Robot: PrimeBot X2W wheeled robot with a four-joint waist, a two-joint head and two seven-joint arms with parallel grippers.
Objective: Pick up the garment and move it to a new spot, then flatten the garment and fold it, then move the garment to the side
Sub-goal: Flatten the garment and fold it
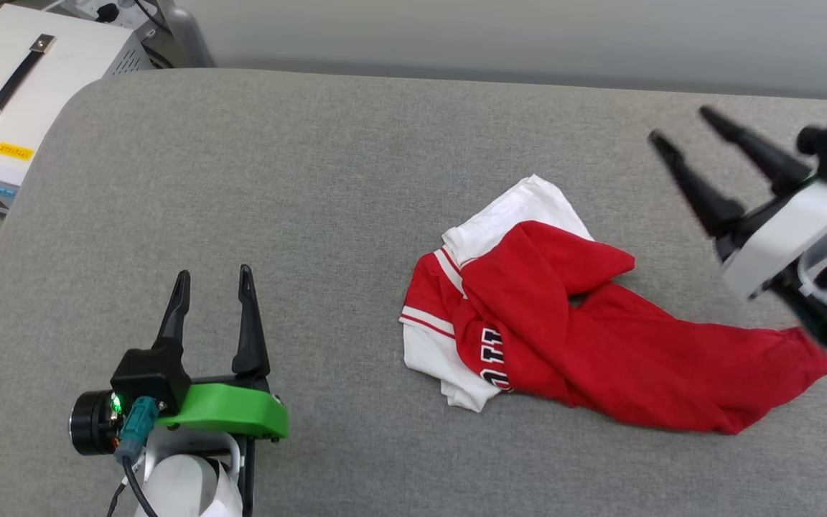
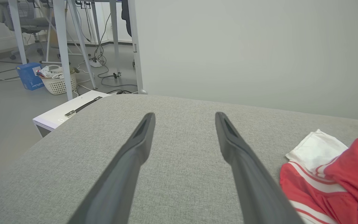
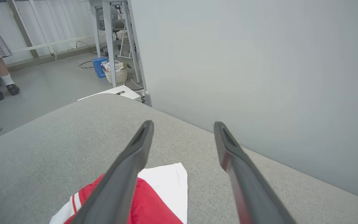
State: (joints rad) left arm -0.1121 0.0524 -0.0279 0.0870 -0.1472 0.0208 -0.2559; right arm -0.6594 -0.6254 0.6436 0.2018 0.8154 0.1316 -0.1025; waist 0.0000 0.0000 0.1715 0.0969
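Head view: the garment [image 1: 586,337] lies right of centre on the table [image 1: 313,179], long axis left-to-right. My right gripper [image 1: 679,123], fingers spread and empty, is nearer; my left gripper [image 1: 214,273], also spread, sits well apart.

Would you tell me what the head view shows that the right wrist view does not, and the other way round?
The head view adds the left tool, open, and the black lettering on the shirt. The right wrist view adds a person's shoes, a white basket and a blue box. Both share the right tool, open, the red and white shirt, the grey table and the white case.
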